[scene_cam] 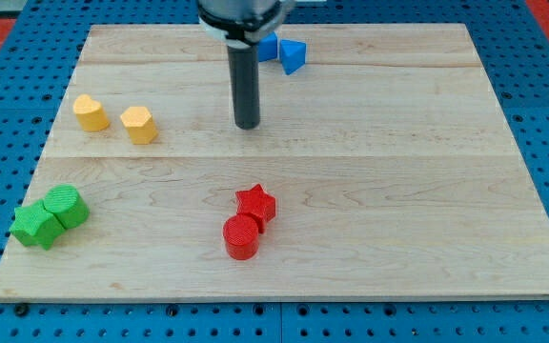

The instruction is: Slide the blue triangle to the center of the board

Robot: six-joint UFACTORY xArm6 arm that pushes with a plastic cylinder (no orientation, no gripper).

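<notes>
my tip (247,125) sat on the board (427,191) above centre, well short of the blue triangle (293,56); plain rod, no pincer on it to be apart or together; triangle was at the view's top edge, touching a second blue block (268,47) partly hidden behind the rod; yellow blocks (91,112) (138,125) at left; green pair (66,206) (35,227) bottom left, touching; red star (256,203) against red cylinder (241,237) below centre
</notes>
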